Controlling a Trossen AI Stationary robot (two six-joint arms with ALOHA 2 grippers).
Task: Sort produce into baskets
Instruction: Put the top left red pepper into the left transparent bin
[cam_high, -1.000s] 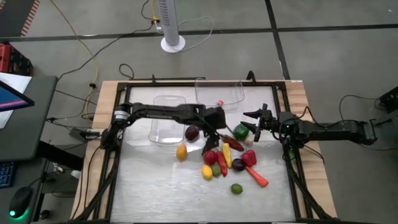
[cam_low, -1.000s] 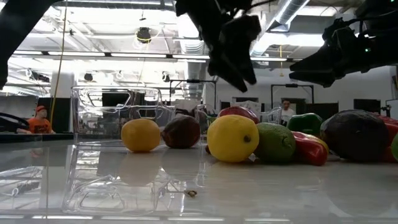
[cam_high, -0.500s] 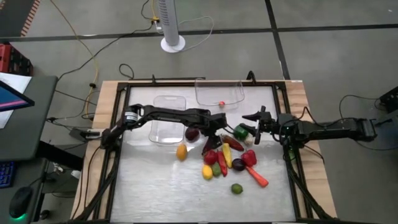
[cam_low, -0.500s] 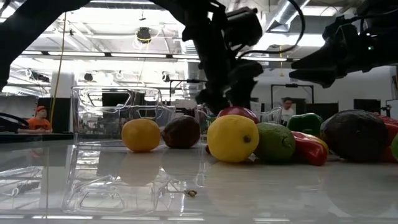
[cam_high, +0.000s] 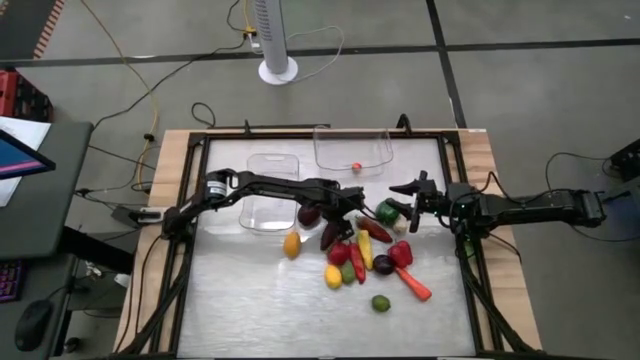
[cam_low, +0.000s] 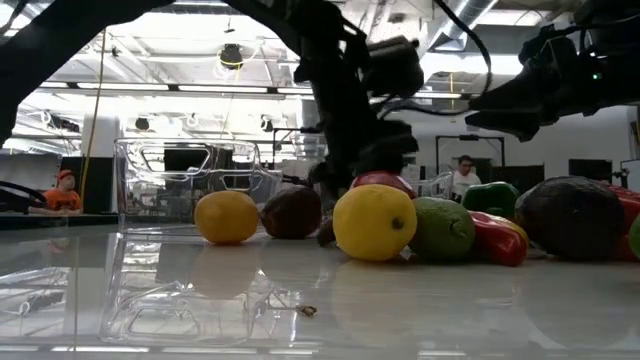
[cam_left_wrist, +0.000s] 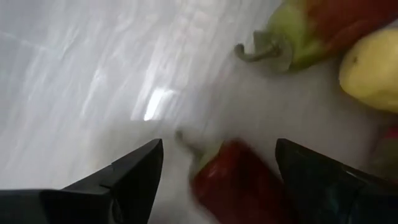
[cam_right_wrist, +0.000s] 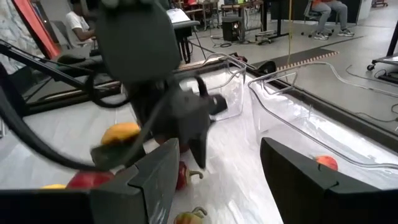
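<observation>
Clear bins, high view: two baskets; the far basket (cam_high: 352, 150) holds one small red piece (cam_high: 355, 167), the near basket (cam_high: 268, 205) shows nothing inside. The left gripper (cam_high: 340, 222) reaches low into the produce pile (cam_high: 362, 258); the right gripper (cam_high: 404, 198) waits just beside a green pepper (cam_high: 388, 211).

Low view: the left gripper (cam_low: 352, 175) hangs down behind a yellow lemon (cam_low: 373, 222), with a dark purple fruit (cam_low: 291, 211) and an orange-yellow fruit (cam_low: 227, 217) off to one side of it.

Left wrist view: fingers (cam_left_wrist: 127, 177) parted, nothing clamped yet. A dark red pepper (cam_left_wrist: 239, 186) lies on the table (cam_left_wrist: 81, 81) between them, its long axis running roughly forward from the wrist, stem tip pointing away and toward one finger.

Right wrist view: fingers (cam_right_wrist: 152, 180) spread apart and empty; beyond them the left arm stands over the pile.

Risk: the pepper sits nearer one finger than the other, so closing would likely push it sideways or roll it. A crowded pile could also let a fingertip catch a neighbouring piece.
</observation>
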